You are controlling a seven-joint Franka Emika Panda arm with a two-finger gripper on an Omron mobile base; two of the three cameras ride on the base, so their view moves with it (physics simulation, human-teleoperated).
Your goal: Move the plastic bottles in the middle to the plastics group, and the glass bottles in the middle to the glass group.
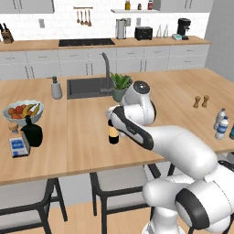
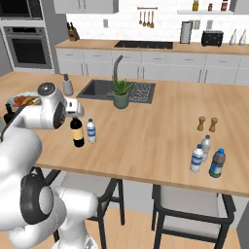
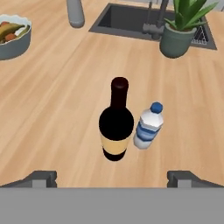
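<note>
The white arm [image 1: 183, 155] rises from five o'clock and bends toward eleven; the tool [image 3: 112, 177] points downward, its jaws spread wide, gripping nothing.

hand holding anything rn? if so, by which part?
Nothing held. The hand is open, fingertips spread wide, hovering above the wine bottle and the small water bottle beside it on the counter, touching neither.

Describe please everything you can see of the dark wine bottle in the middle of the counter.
The wine bottle looks like dark, near-black glass, with a tan-yellow label low on its body and a dark reddish capped neck. It stands upright on the wooden counter, cap on. A small water bottle stands close beside it; whether they touch cannot be told. The open gripper hangs above, not touching it.
</note>
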